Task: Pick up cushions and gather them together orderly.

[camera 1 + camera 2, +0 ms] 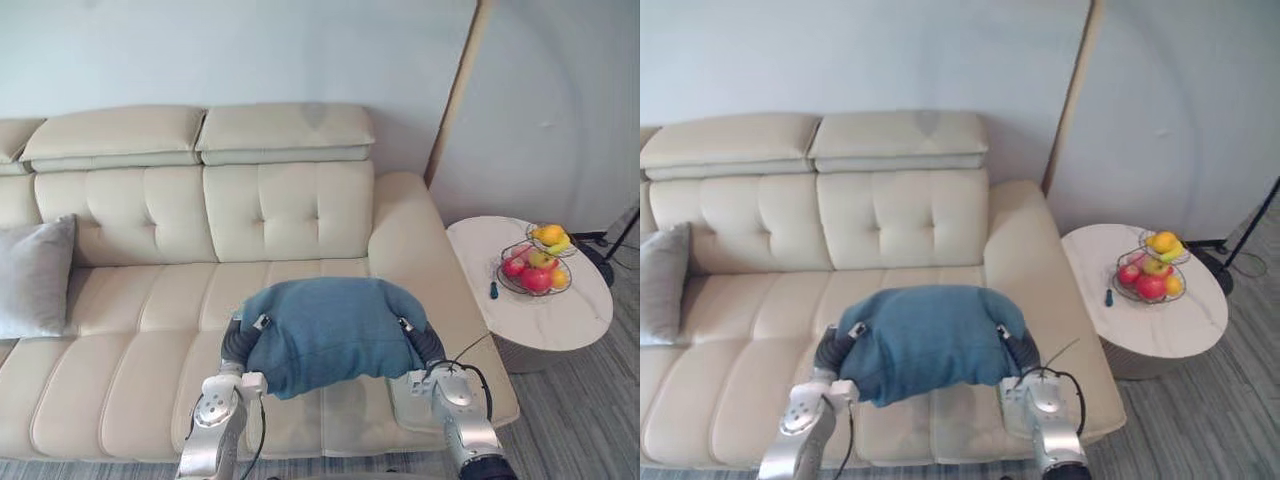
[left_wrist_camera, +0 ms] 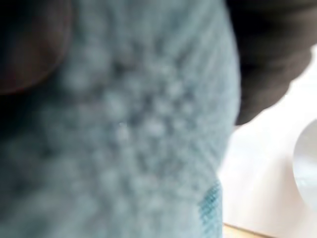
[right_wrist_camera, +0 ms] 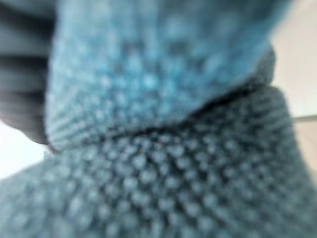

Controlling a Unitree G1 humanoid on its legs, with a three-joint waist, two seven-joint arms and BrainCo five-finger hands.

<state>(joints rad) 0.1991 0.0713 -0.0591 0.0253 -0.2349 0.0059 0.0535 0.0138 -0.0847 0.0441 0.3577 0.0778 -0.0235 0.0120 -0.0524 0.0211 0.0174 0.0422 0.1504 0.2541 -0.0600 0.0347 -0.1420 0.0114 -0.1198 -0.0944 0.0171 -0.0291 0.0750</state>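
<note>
Two cushions are showing on the sofa [image 1: 285,215]. We are finding the blue cushion [image 1: 325,330] over the front of the seat, toward the right armrest end, squeezed between both arms. The left hand [image 1: 236,342] is sitting at the cushion's left end and the right hand [image 1: 428,345] at its right end. At each end a dark ribbed cover is showing against the fabric. The rest of each hand is lying hidden behind the cushion, but both hands are clamping it. In both wrist views, blue knitted fabric is lying right up against the camera. We are noting the grey cushion [image 1: 35,275] leaning upright against the backrest at the sofa's left end, well apart from the blue cushion. Beside the right armrest a round side table [image 1: 570,325] is standing, and it is carrying a wire fruit basket [image 1: 537,262] with red and yellow fruit.
</note>
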